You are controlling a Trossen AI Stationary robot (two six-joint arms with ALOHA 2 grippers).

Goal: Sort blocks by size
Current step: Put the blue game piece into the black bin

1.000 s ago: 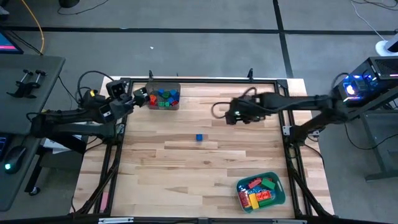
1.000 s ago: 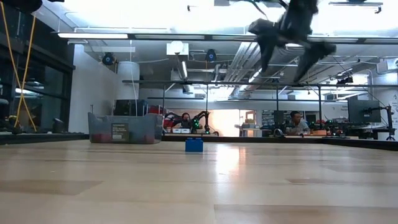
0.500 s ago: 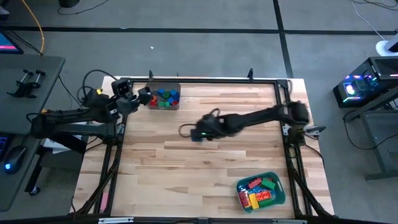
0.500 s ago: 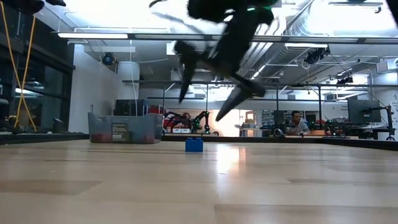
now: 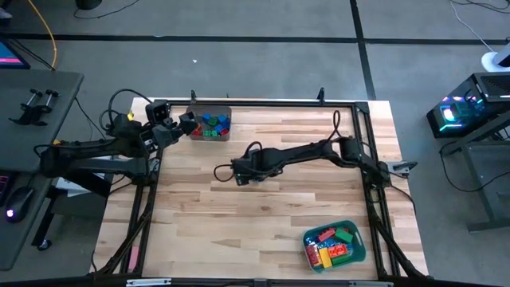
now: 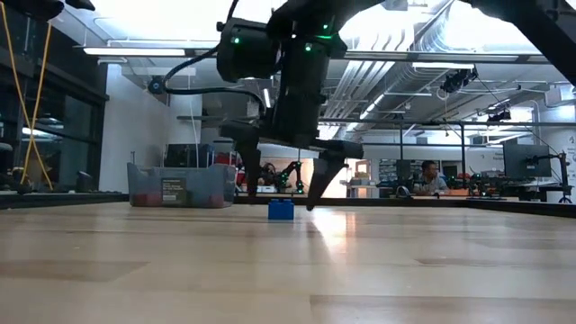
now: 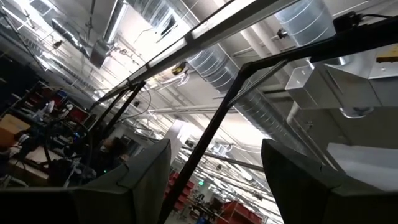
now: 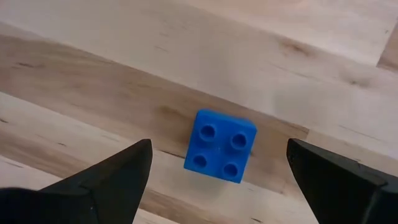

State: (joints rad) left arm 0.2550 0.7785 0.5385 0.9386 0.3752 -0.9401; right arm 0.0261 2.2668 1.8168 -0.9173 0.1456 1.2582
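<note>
One blue cube-like block (image 8: pixel 221 146) with four studs rests flat on the wooden table; it also shows in the low view (image 6: pixel 281 210). My right gripper (image 6: pixel 286 189) is open, fingers pointing down, one on each side of the block and just above it, touching nothing; in the high view (image 5: pixel 239 171) it covers the block. My left gripper (image 5: pixel 185 124) is open and empty, raised beside the grey bin (image 5: pixel 209 125) at the far left. The grey bin holds several short blocks. A teal bin (image 5: pixel 356 241) at the near right holds several longer ones.
The grey bin (image 6: pixel 180 186) stands at the table's far left edge, the teal bin near the front right corner. Bare wood (image 5: pixel 239 215) lies around the blue block. A black frame rims the table. People sit in the room beyond (image 6: pixel 427 177).
My right gripper has swept from the table's far right toward its left and middle, and has come down, fingers open, over the blue block. The block has stayed where it was.
</note>
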